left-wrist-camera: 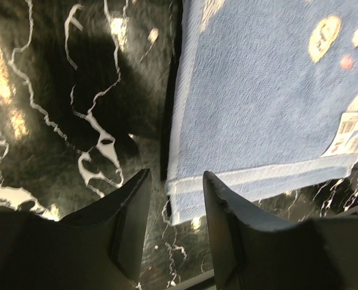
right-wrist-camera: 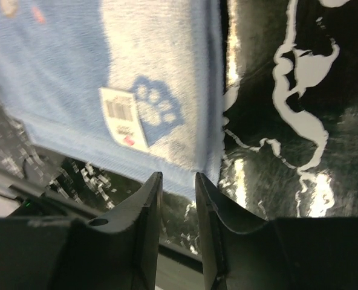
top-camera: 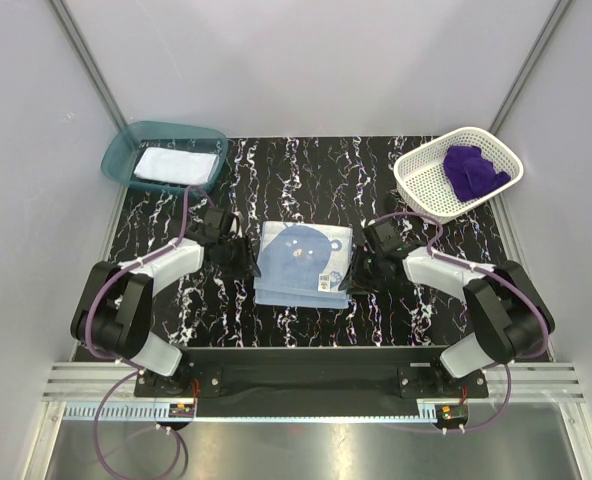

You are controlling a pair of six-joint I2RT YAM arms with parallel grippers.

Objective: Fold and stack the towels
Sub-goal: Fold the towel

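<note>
The light blue bear-print towel (top-camera: 304, 262) lies folded flat at the table's middle. My left gripper (top-camera: 243, 254) stands at its left edge and my right gripper (top-camera: 360, 267) at its right edge. In the left wrist view the left gripper (left-wrist-camera: 176, 181) is open, its jaws apart just short of the towel's (left-wrist-camera: 257, 90) near corner, nothing between them. In the right wrist view the right gripper (right-wrist-camera: 178, 181) is open by a narrow gap, with the towel's (right-wrist-camera: 64, 72) labelled corner just beyond its tips. The white towel (top-camera: 176, 163) lies in the teal bin. The purple towel (top-camera: 473, 170) is bunched in the mesh basket.
The teal bin (top-camera: 126, 145) stands at the back left and the white mesh basket (top-camera: 416, 185) at the back right. The black marbled table (top-camera: 306, 170) shows between them. Grey walls close in both sides, and the metal base rail (top-camera: 306, 365) runs along the near edge.
</note>
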